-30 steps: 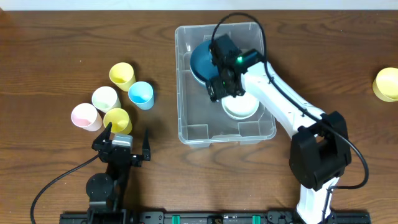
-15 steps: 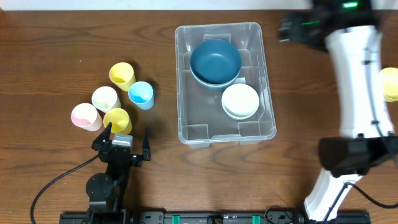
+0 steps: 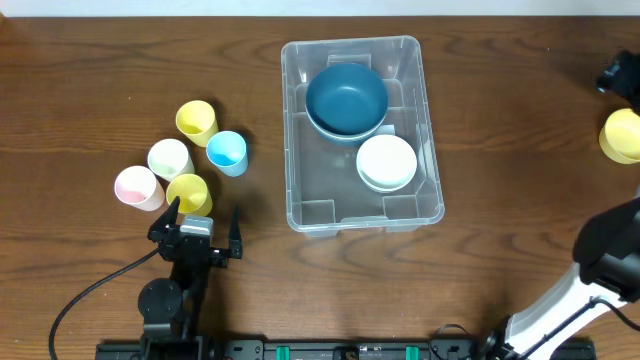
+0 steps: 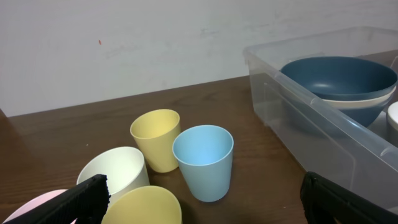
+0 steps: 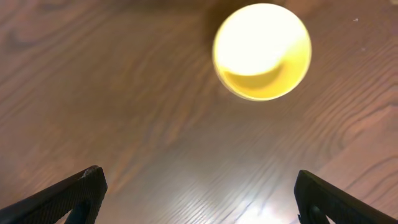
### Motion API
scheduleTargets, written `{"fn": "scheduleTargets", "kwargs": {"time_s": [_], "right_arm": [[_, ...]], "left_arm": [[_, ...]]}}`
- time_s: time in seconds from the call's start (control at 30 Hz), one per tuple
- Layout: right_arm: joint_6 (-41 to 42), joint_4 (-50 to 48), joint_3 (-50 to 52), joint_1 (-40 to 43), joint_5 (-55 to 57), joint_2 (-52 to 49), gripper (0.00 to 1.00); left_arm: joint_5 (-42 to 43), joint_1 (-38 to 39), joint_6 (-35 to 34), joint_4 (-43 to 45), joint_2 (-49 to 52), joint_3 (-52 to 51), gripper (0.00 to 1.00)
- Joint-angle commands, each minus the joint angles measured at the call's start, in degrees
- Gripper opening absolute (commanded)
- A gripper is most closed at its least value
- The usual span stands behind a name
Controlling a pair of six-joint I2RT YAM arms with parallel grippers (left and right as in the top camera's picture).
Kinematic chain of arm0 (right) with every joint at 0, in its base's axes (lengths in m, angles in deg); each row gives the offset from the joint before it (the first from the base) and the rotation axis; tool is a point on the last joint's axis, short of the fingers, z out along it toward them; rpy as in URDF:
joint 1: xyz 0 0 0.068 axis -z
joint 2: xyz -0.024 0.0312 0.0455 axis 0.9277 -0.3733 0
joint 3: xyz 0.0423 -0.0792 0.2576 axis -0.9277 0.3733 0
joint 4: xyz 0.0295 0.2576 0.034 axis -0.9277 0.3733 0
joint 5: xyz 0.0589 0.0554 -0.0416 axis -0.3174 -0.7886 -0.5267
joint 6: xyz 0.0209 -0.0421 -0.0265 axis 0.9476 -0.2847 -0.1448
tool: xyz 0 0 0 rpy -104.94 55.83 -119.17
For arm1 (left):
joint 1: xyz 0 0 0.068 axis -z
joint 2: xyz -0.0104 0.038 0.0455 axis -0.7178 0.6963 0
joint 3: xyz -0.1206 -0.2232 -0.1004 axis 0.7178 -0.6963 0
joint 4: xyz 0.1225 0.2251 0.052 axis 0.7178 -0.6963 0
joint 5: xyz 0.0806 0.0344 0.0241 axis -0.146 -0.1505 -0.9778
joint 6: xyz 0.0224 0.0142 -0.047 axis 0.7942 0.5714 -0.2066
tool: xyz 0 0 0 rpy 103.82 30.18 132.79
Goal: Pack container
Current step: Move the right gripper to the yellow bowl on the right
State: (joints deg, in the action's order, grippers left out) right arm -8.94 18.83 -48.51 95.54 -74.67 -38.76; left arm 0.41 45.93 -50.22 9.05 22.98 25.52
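Ahead of the right gripper (image 5: 199, 193), its fingers wide open and empty, a yellow cup (image 5: 261, 51) stands off-centre, so a careless approach could topple it, while the container (image 3: 325, 190) sits between it and the left gripper (image 3: 204, 214), fingers equally open.

Inside the container (image 3: 296, 140), the blue bowl (image 3: 346, 95) and white bowl (image 3: 386, 162) leave only the near-left floor free. Cups (image 3: 227, 152) crowd the left side of the bench (image 3: 500, 120); a yellow cup (image 3: 622, 135) stands at its right edge.
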Motion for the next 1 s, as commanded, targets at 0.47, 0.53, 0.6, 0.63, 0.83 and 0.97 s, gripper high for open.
{"fn": "scheduleTargets", "kwargs": {"time_s": [0.47,0.53,0.6,0.63,0.83,0.97], "right_arm": [[-21.94,-8.52,1.11,5.11,-1.9,-13.77,0.99],[-23.08,-9.07,1.11,5.2,-1.95,-15.78,0.99],[-23.93,-9.57,1.11,5.27,-1.95,-17.62,0.99],[-24.59,-9.75,1.11,5.27,-1.95,-18.36,0.99],[-26.64,-10.99,1.11,5.27,-1.97,-21.64,0.98],[-26.67,-11.89,1.11,5.14,-2.8,-21.79,0.94]], "left_arm": [[0.81,-0.26,0.55,-1.75,-0.28,-1.07,0.98],[0.81,-0.26,0.55,-1.75,-0.28,-1.07,0.98],[0.81,-0.26,0.55,-1.75,-0.28,-1.07,0.98],[0.81,-0.26,0.55,-1.75,-0.28,-1.07,0.98],[0.81,-0.26,0.55,-1.75,-0.28,-1.07,0.98],[0.81,-0.26,0.55,-1.75,-0.28,-1.07,0.98]]}}
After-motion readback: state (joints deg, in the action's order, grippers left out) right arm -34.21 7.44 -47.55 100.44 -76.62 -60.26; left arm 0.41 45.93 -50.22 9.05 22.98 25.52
